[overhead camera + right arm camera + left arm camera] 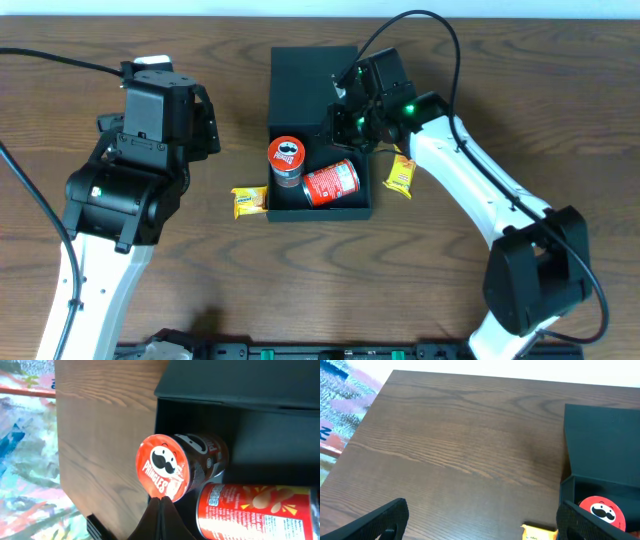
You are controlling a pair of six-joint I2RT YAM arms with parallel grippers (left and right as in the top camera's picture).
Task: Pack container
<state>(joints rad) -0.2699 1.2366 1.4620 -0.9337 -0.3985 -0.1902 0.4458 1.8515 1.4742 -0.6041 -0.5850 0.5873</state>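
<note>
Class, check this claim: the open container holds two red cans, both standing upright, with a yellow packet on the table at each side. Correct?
One point is wrong: the overhead view shows the upright can beside a second can lying on its side. The container, left packet and right packet are as stated.

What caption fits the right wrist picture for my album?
Shut right gripper beside an upright can and a lying can inside the dark container.
</note>
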